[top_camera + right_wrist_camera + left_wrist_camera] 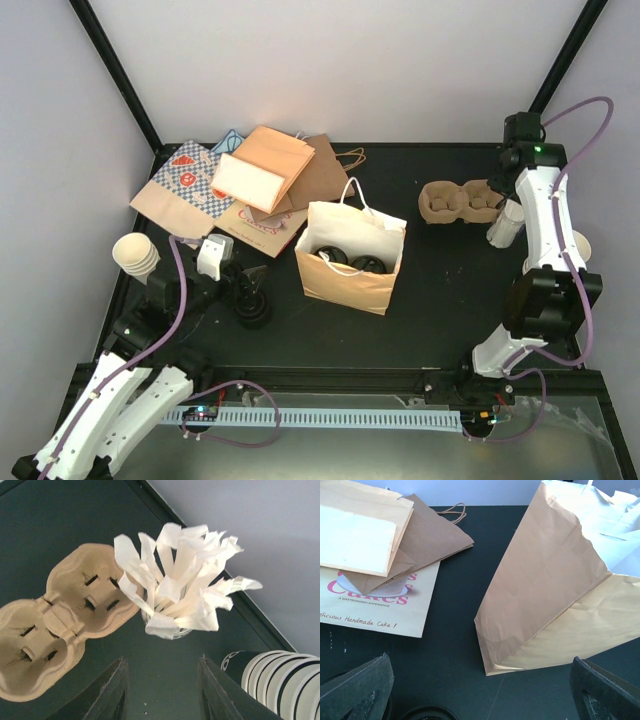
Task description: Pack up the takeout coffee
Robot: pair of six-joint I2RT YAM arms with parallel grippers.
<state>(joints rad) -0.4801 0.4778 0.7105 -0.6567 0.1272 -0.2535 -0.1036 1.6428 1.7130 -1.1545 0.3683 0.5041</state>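
Note:
A kraft paper bag [350, 262] [555, 585] stands open mid-table. Two black-lidded cups [352, 262] of the takeout coffee sit inside it. The brown pulp two-cup carrier [455, 202] [62, 625] lies empty at the back right. My right gripper [498, 190] [162, 692] hovers just right of the carrier. Its fingers are apart with only bare table between them, short of a holder of white paper-wrapped sticks [175, 592]. My left gripper [250, 295] [480, 700] is wide open left of the bag, holding nothing.
Flat paper bags [235, 185] [375, 555] are piled at the back left. Black lids [254, 314] [427, 714] lie under my left gripper. Cream cup stacks sit at the left edge [137, 255] and at the right [280, 680].

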